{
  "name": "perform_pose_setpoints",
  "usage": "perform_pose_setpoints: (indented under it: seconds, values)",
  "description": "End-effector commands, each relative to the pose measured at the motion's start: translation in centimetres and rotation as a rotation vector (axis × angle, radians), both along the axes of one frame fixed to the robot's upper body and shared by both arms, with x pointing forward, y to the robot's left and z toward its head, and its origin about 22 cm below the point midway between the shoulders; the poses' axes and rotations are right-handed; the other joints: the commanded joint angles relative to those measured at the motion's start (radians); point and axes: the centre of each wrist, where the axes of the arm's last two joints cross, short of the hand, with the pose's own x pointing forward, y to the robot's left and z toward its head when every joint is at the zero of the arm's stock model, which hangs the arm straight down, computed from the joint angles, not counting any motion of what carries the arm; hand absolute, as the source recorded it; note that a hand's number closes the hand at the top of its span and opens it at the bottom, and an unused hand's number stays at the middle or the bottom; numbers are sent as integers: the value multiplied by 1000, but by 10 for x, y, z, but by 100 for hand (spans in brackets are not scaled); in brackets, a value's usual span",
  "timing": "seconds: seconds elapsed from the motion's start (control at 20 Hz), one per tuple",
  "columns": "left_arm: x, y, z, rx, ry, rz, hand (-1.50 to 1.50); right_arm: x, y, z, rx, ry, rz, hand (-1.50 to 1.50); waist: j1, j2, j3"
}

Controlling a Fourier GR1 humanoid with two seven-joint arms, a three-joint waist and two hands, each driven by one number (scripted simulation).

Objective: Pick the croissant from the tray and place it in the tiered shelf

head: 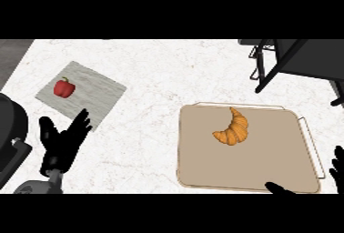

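While the croissant lies on the tray, long axis up-down, tips leftward, the right hand barely shows, fingers unreadable; the left hand rests, fingers spread.

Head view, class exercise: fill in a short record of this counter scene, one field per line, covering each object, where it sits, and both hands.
croissant: lying on the tray, untouched
tray: tan, right half of counter
tiered shelf: black frame, top right corner
red pepper: on the grey board, upper left
left hand: open, fingers up, at left, resting
right hand: only fingertips show at the lower right edge
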Motion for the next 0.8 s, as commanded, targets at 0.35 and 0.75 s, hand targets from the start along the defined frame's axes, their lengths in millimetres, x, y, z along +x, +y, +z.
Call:
perform_pose_setpoints:
  seconds: [0.35,0.75]
  values:
    - [10,-5,4,12,11,-7,0,97,29,24,-75,248,-131,-150,18,3,0]
    - [5,5,-5,-13,12,8,0,137,48,7,-53,421,-71,-150,-6,-3,2]
